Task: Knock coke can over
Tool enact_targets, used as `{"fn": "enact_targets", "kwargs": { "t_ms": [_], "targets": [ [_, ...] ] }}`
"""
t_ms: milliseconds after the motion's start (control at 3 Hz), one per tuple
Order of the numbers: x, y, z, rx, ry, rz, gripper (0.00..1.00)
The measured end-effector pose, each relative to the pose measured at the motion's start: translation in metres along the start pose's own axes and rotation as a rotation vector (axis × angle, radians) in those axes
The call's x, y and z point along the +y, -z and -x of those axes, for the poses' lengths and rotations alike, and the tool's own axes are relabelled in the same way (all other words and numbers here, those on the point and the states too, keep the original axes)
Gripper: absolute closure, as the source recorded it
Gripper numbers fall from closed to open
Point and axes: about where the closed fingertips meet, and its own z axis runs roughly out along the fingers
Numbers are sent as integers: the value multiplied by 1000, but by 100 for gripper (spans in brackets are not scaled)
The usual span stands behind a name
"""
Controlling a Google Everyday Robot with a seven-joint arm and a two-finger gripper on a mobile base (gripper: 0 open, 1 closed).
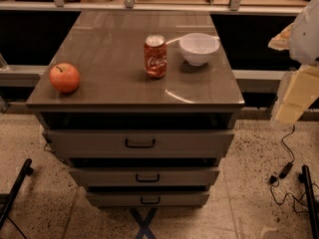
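Observation:
The coke can (155,57) stands upright on the brown cabinet top (114,44), near its middle and slightly right. It is red with white script and a silver top. My gripper (293,99) hangs at the right edge of the view, beyond the cabinet's right side and well apart from the can, under the white arm (306,29).
A white bowl (199,48) sits just right of the can. A red-orange apple (64,77) lies near the front left corner. The cabinet has three drawers (139,143) pulled partly out. Cables (285,168) lie on the floor at the right.

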Motion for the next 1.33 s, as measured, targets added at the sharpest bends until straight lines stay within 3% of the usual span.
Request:
{"fn": "enact_targets", "kwargs": {
  "t_ms": [333,667,1000,1333],
  "targets": [
    [-2,0,3,-2,2,-6,0],
    [-23,-11,29,-21,4,-41,0],
    [-54,-33,69,-86,-39,-84,0],
    [-89,-58,116,-207,-118,-132,0]
  ]
}}
